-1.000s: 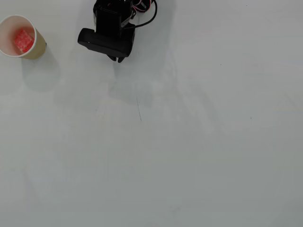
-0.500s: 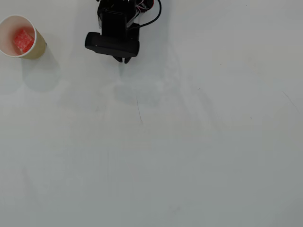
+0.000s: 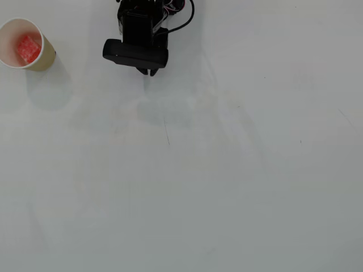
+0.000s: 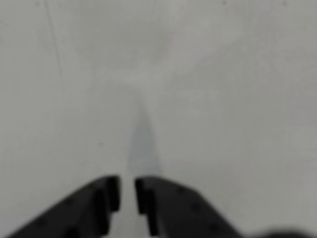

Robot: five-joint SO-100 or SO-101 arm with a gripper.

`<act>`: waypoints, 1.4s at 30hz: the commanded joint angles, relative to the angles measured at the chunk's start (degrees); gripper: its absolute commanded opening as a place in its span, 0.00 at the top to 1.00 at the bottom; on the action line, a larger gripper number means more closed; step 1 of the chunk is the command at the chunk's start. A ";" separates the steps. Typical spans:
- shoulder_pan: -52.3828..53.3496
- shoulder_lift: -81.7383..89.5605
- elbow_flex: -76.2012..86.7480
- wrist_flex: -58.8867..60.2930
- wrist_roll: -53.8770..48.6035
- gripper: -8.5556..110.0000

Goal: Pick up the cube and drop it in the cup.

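In the overhead view the red cube [image 3: 28, 49] lies inside the paper cup [image 3: 47, 59], which stands upright at the far left top of the white table. My gripper [image 3: 148, 71] pokes out from under the black arm at the top centre, well to the right of the cup. The wrist view shows my gripper [image 4: 127, 192] at the bottom edge, its black fingers [image 4: 106, 194] almost touching, with only a thin slit and nothing held between them. Cup and cube are out of the wrist view.
The arm's black body and cables [image 3: 139, 34] occupy the top centre of the overhead view. A thin dark scratch [image 3: 167, 133] marks the white table [image 3: 227, 187] below the gripper.
The arm has swung a little to the right, away from the cup, then nearly stopped. The cube stays in the cup.
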 commanded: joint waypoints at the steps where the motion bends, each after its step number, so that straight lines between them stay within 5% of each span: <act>1: -0.70 1.58 1.85 -0.09 0.88 0.92; 42: -1.85 1.58 1.85 -0.35 0.88 0.92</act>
